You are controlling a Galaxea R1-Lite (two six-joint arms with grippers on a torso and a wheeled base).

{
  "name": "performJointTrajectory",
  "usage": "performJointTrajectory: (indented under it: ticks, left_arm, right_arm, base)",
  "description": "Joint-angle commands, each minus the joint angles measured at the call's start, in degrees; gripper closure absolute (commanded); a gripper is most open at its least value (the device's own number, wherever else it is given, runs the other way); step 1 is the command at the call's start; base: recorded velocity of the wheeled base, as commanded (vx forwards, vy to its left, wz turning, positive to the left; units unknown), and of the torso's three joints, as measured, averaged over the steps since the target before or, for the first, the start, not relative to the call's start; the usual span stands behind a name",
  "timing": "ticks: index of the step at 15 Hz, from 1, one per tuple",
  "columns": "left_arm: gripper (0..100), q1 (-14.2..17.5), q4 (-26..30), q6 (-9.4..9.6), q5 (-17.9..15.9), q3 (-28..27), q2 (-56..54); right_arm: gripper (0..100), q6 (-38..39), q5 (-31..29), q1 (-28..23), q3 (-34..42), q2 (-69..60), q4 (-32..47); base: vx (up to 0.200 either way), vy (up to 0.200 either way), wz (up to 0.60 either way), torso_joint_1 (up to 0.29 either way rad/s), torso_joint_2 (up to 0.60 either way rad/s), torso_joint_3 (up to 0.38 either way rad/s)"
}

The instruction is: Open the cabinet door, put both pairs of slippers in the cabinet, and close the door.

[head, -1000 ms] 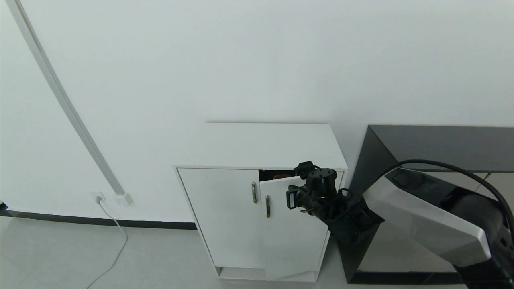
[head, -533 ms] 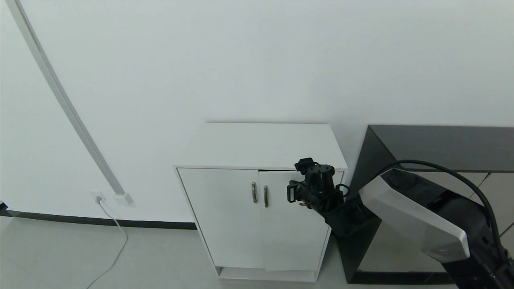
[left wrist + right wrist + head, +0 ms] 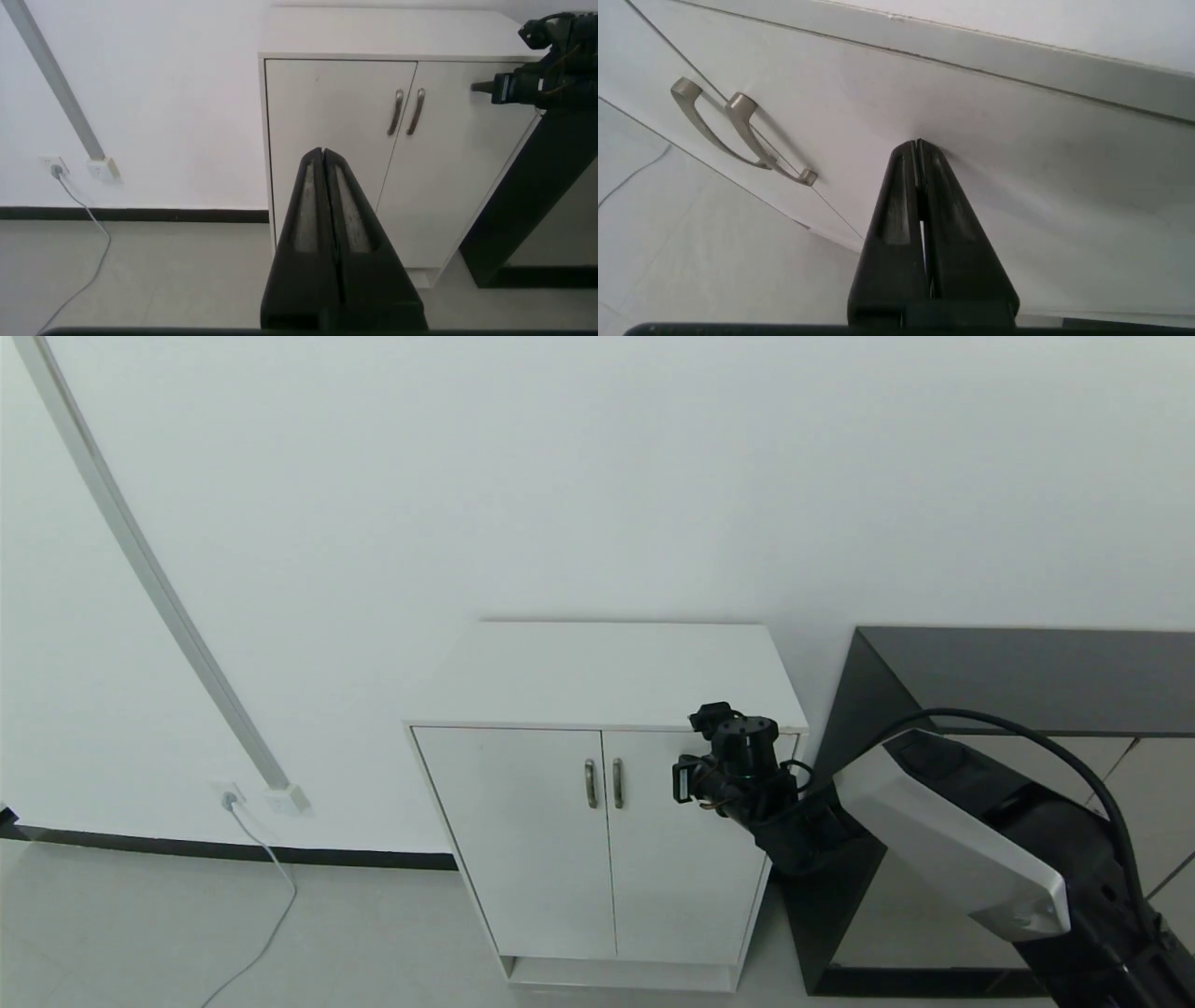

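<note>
The white cabinet (image 3: 607, 672) stands against the wall with both doors shut and flush. Two metal handles (image 3: 603, 784) sit side by side at the middle seam. My right gripper (image 3: 920, 145) is shut, its tips pressed against the upper part of the right door (image 3: 1046, 177), a little to the side of the handles (image 3: 738, 131). In the head view the right wrist (image 3: 742, 761) sits against that door near its top right corner. My left gripper (image 3: 323, 154) is shut on nothing and held back in front of the cabinet (image 3: 327, 103), low and well clear of it.
A black low cabinet (image 3: 1027, 672) stands directly to the right of the white one. A wall socket with a grey cable (image 3: 229, 796) and a slanted white conduit (image 3: 140, 560) are at the left. Grey floor (image 3: 187, 933) lies in front.
The right door was ajar a second ago with a dark gap at its top. It has swung shut as my right gripper pushed in against it.
</note>
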Motion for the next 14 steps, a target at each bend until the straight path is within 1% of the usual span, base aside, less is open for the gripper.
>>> performJointTrajectory:
  ticks: [1, 8, 9, 12, 14]
  left_arm:
    - [100, 0.02, 0.0, -0.03, 0.0, 0.01, 0.07]
    - [100, 0.02, 0.0, -0.03, 0.0, 0.01, 0.07]
    - [100, 0.02, 0.0, -0.03, 0.0, 0.01, 0.07]
    - [100, 0.02, 0.0, -0.03, 0.0, 0.01, 0.07]
    - [100, 0.02, 0.0, 0.05, 0.0, 0.01, 0.07]
  right_arm:
    - [100, 0.02, -0.01, -0.54, -1.24, 0.76, 0.21]
    - [100, 0.02, -0.1, -0.81, -1.15, 1.03, 0.04]
    - [100, 0.02, -0.1, -0.81, 0.25, 0.24, -0.23]
    - [100, -0.07, -0.19, -0.46, 9.39, -5.04, -4.88]
    - [100, -0.16, -0.1, -0.19, 17.92, -11.54, -7.87]
  base:
    - [0.0, 0.0, 0.0, 0.0, 0.0, 0.0]
    - [0.0, 0.0, 0.0, 0.0, 0.0, 0.0]
    - [0.0, 0.0, 0.0, 0.0, 0.0, 0.0]
    - [0.0, 0.0, 0.0, 0.0, 0.0, 0.0]
    - [0.0, 0.0, 0.0, 0.0, 0.0, 0.0]
